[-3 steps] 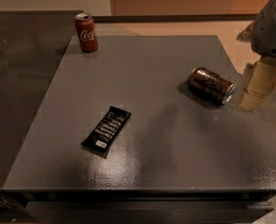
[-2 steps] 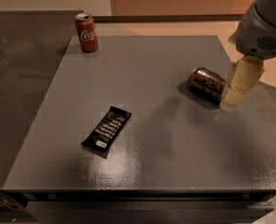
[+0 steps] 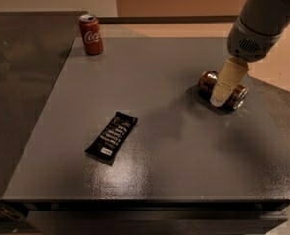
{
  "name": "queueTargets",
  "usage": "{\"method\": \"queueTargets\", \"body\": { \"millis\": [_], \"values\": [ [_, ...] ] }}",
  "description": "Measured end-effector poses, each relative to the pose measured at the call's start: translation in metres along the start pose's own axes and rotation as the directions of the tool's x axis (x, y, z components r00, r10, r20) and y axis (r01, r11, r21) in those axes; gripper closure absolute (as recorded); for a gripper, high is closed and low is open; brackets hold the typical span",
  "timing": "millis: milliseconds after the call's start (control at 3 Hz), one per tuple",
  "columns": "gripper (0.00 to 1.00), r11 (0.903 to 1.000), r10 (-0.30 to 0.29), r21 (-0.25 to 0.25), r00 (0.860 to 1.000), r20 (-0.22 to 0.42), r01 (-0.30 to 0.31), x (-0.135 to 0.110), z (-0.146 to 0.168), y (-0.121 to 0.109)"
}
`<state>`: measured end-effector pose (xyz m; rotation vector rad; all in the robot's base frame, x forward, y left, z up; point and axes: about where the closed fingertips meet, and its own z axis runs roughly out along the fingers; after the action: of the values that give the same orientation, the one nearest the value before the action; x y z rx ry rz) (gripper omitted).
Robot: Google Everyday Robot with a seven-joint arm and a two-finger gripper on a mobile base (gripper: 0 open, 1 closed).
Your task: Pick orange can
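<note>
The orange can lies on its side at the right of the grey table. It has a dark orange-brown and black body and shiny silver ends. My gripper comes down from the upper right on the grey arm. Its cream tip is directly in front of the middle of the can and hides that part. Only the can's two ends show on either side of it. I cannot tell whether it touches the can.
A red Coca-Cola can stands upright at the table's far left corner. A black snack wrapper lies flat left of centre. A darker counter adjoins the left side. The table's front edge is near the bottom.
My gripper has moved left from beside the can's right end to over the can's middle. The can, the wrapper and the red can have not moved.
</note>
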<state>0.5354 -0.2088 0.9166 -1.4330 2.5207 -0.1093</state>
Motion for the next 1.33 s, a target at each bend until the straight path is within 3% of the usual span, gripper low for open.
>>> {"method": "queueTargets", "body": {
  "millis": [333,667,1000,1333],
  "values": [
    [0.0,0.994,0.109,0.013,0.993,-0.039,-0.109,0.0,0.017,-0.015],
    [0.0,0.982,0.189,0.021,0.979,-0.073,-0.188,0.001,0.036,-0.023],
    [0.0,0.9713,0.238,0.013,0.967,-0.092,-0.238,0.005,0.053,-0.025],
    [0.19,0.9661,0.256,-0.01,0.961,-0.103,-0.258,0.008,0.067,-0.025]
  ]
}}
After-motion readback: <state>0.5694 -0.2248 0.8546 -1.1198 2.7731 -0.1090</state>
